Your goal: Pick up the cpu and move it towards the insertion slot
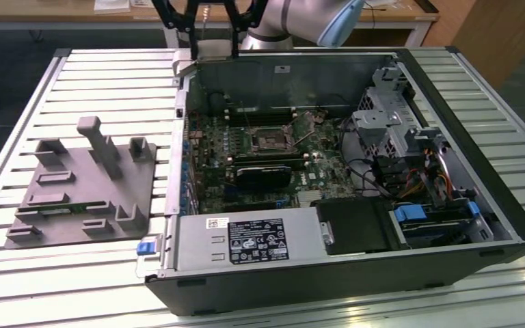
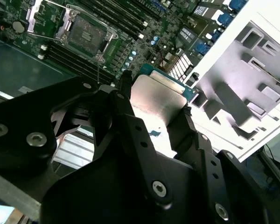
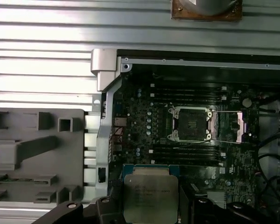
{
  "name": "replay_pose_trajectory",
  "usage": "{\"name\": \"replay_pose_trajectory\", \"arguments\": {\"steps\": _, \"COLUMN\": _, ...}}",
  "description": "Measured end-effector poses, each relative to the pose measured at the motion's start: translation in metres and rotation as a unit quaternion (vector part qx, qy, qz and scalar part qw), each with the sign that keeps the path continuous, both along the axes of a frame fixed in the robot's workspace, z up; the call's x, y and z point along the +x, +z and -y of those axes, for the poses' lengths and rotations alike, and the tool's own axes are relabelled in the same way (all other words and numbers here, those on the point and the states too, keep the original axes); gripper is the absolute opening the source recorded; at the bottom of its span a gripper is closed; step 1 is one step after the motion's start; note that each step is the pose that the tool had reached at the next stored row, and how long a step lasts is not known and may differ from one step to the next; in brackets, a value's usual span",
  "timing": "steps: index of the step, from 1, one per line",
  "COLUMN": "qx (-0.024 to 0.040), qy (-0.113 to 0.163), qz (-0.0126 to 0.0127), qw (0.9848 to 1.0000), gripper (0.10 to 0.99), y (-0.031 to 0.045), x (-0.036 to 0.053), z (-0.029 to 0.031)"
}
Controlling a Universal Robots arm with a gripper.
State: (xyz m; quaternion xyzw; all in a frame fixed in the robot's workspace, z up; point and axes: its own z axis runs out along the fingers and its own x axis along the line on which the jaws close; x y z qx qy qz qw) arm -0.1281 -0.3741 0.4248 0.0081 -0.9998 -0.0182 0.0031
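Observation:
The cpu (image 3: 150, 198), a flat square chip with a silvery top, sits between my gripper's (image 3: 150, 207) two black fingers (image 3: 104, 207), which are shut on its edges. In the second wrist view the cpu (image 2: 156, 98) is clamped the same way by the gripper (image 2: 156, 105). The exterior view shows the gripper (image 1: 212, 49) held above the far left corner of the open computer case, near its rear wall. The insertion slot (image 1: 269, 141) is a square socket with a metal frame and dark centre on the motherboard, apart from the chip. It appears in both wrist views (image 3: 190, 123) (image 2: 86, 32).
A grey fixture (image 1: 80, 184) with raised blocks lies on the slatted table at the exterior view's left, beside the case wall (image 1: 182, 137). Inside the case are a black heatsink block (image 1: 262, 174), memory slots, cables (image 1: 381, 178) and a drive cage (image 1: 385, 116).

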Motion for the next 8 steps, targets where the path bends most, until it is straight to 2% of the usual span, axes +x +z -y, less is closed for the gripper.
{"name": "replay_pose_trajectory", "arguments": {"steps": 8, "qx": 0.0006, "qy": 0.0, "qz": 0.0, "qw": 1.0, "gripper": 0.545, "y": -0.001, "x": 0.0152, "z": -0.0059}}
